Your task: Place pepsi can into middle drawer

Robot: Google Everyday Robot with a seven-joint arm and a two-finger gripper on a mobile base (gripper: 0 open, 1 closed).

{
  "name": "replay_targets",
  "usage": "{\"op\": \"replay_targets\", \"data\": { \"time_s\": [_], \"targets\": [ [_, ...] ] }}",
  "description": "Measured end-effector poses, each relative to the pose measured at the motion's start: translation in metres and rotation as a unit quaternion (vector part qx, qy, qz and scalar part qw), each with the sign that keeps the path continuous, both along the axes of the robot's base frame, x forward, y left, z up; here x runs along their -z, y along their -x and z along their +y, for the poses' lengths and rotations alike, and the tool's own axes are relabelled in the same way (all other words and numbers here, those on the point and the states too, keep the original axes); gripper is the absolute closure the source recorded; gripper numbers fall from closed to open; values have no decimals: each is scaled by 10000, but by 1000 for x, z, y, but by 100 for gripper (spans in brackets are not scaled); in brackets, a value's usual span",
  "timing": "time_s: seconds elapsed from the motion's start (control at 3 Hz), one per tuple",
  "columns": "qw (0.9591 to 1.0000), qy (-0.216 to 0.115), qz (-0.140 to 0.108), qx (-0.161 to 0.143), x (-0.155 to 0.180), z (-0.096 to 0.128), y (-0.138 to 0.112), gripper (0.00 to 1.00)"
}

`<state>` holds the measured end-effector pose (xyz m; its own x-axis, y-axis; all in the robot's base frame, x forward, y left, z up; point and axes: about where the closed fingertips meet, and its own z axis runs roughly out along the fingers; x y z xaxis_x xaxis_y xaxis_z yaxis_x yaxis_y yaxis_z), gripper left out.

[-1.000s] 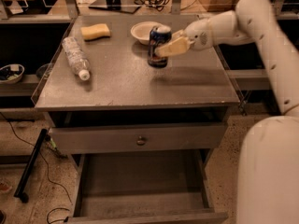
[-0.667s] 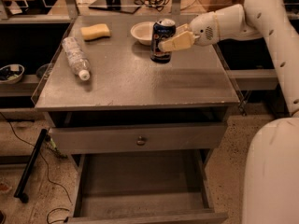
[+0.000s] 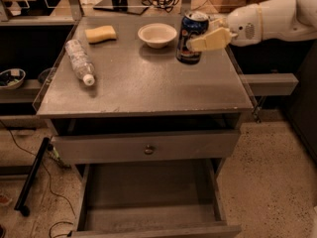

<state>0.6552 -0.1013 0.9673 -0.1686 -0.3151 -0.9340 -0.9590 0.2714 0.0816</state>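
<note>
The pepsi can (image 3: 191, 35) is dark blue with a silver top and stays upright, held just above the cabinet top at its back right. My gripper (image 3: 204, 37) comes in from the right on a white arm and is shut on the can; one cream finger (image 3: 210, 39) crosses its front. The middle drawer (image 3: 148, 195) is pulled out at the bottom of the cabinet, with a bare grey floor and low side walls. It lies well below and in front of the can.
A white bowl (image 3: 157, 34) sits just left of the can. A yellow sponge (image 3: 101, 33) lies at the back left. A clear plastic bottle (image 3: 79, 61) lies on its side at the left. A grey drawer front with a round knob (image 3: 148, 149) sits above the open drawer.
The gripper has lifted the can off the cabinet top and carried it a little to the right and back. The arm has drawn away to the right.
</note>
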Motion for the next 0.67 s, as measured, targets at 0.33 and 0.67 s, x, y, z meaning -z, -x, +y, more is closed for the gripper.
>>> {"op": "replay_targets", "data": {
  "time_s": [0.33,0.67],
  "targets": [
    [9998,63,-121,159,-9,-17,37,100],
    [9992,131,-254,289,-8,-34,74,100]
  ]
}}
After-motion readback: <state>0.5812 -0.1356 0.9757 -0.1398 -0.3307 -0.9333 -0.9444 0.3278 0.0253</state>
